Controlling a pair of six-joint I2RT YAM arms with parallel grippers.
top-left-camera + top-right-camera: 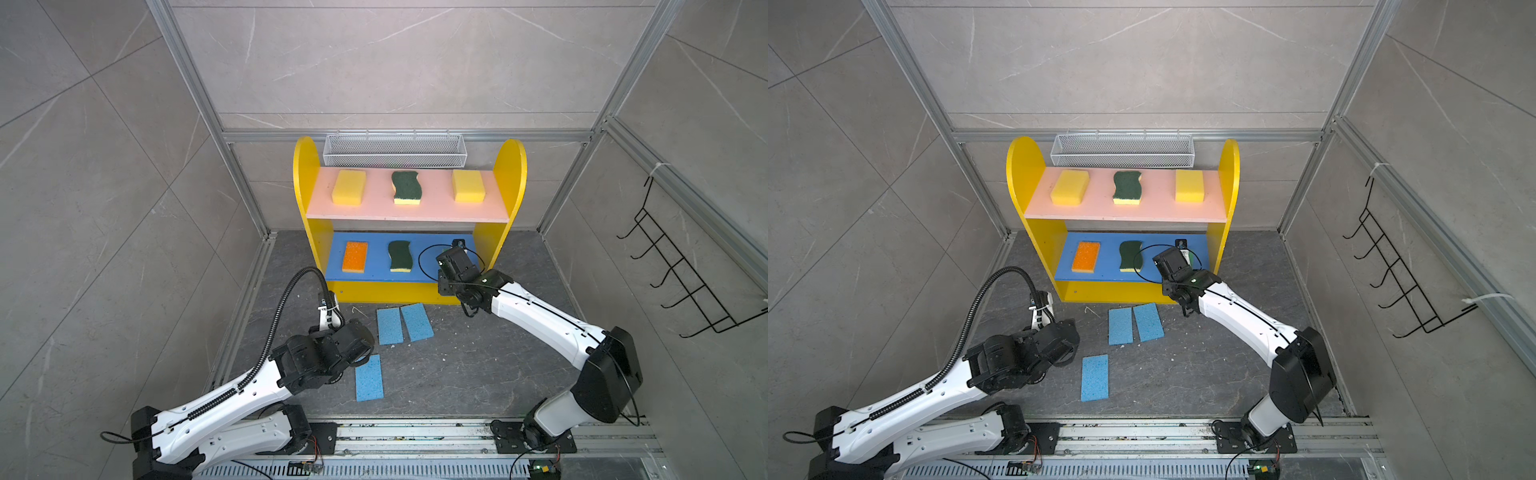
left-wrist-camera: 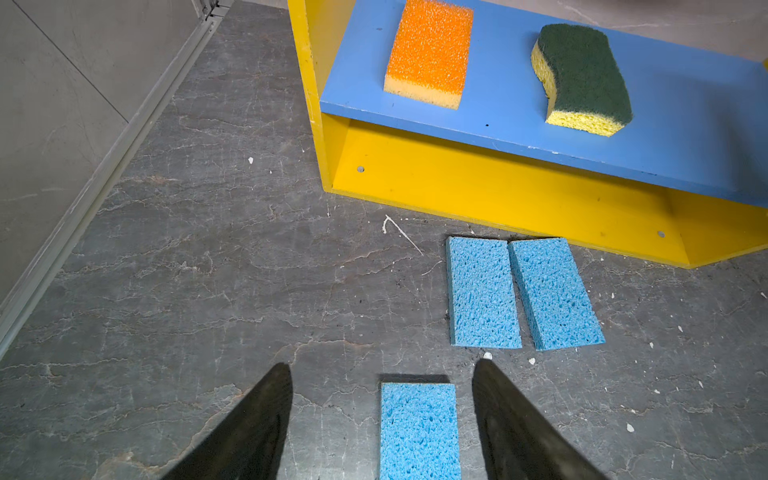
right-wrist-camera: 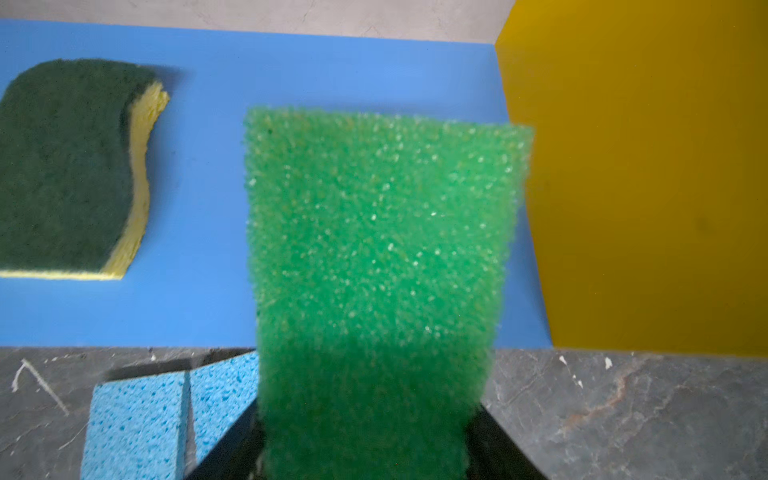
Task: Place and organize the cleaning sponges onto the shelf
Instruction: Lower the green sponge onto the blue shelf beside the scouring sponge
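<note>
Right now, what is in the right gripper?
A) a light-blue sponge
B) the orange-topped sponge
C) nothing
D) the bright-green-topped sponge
D: in the right wrist view the bright-green-topped sponge sits clamped in the right gripper, held out at the blue lower board.

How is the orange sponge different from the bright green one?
The orange sponge has an orange top; the green sponge has a bright green one. The orange sponge lies flat and free at the left end of the blue board, while the green sponge is pinched in the right gripper near the yellow side panel. Both are rectangles with rough, bristly tops.
</note>
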